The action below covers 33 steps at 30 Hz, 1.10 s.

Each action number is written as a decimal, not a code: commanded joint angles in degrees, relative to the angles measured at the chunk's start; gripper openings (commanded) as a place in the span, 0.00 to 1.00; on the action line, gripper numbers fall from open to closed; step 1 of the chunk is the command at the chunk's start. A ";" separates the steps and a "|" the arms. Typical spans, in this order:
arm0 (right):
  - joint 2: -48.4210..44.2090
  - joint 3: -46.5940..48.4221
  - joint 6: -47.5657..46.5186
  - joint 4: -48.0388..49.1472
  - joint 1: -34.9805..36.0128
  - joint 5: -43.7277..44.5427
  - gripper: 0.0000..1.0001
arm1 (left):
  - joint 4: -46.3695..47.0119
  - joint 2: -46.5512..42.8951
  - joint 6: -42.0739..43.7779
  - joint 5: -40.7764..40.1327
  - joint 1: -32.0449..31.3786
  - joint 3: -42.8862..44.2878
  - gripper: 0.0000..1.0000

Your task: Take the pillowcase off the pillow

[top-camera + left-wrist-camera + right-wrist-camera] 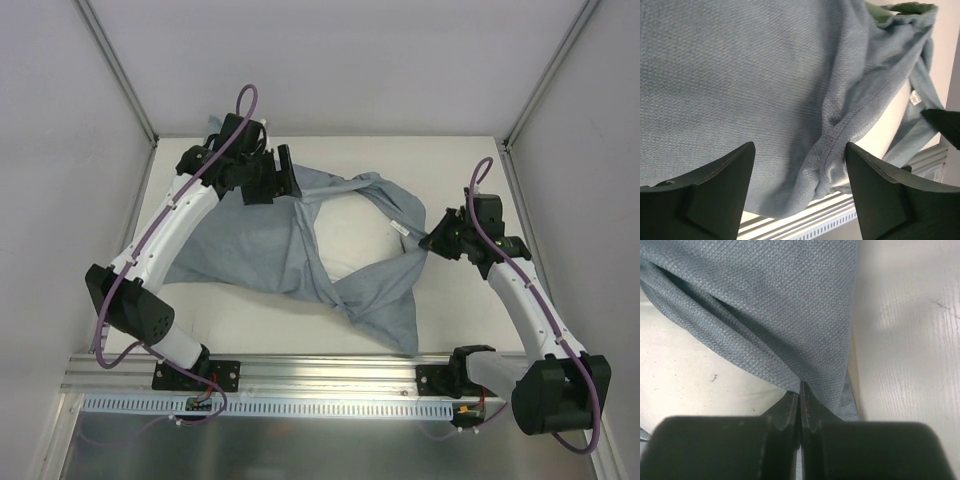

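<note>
The blue-grey pillowcase (250, 250) lies spread and twisted across the table, plain face up. The off-white pillow (350, 238) shows through its open middle. My left gripper (285, 180) is open over the left end of the case's far strip. In the left wrist view its jaws (800, 145) stand wide apart with the hemmed pillowcase (765, 75) hanging between them, the pillow (890, 125) behind and a bit of green face (900, 10) at top. My right gripper (430, 240) is shut on the case's right edge. The right wrist view shows the gripper (800, 390) pinching the pillowcase (790, 305) beside the pillow (700, 380).
The white table (470, 160) is walled by grey enclosure panels on the left, right and back. An aluminium rail (330, 370) with the arm bases runs along the near edge. A small white label (915, 97) hangs on the case's far strip.
</note>
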 commanded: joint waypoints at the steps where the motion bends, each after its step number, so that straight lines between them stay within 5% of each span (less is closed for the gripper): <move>1: -1.68 2.01 -0.16 0.11 0.13 -1.85 0.01 | 0.86 -3.83 0.25 -4.68 -3.97 5.85 0.74; 4: -2.64 1.39 -0.07 0.11 0.40 -2.47 0.01 | 1.30 -7.43 0.95 -18.30 -11.26 9.44 0.76; 10: -3.26 0.42 -0.25 -0.06 0.49 -2.99 0.01 | 1.30 -5.53 2.70 -26.56 -20.41 14.72 0.68; 19: -4.40 1.13 -0.68 -1.82 0.57 -2.47 0.01 | -1.77 14.50 5.26 -23.25 -30.61 26.76 0.62; 22: -5.37 1.39 -1.12 -2.87 0.49 -2.29 0.01 | -3.62 19.96 4.12 -24.65 -30.70 27.82 0.69; 26: -6.25 1.65 -1.48 -3.75 0.49 -2.12 0.01 | -4.59 23.13 1.04 -30.18 -31.49 25.72 0.91; 33: -6.78 1.39 -1.21 -3.67 0.57 -2.38 0.01 | -4.68 26.91 1.82 -35.20 -32.99 24.40 0.99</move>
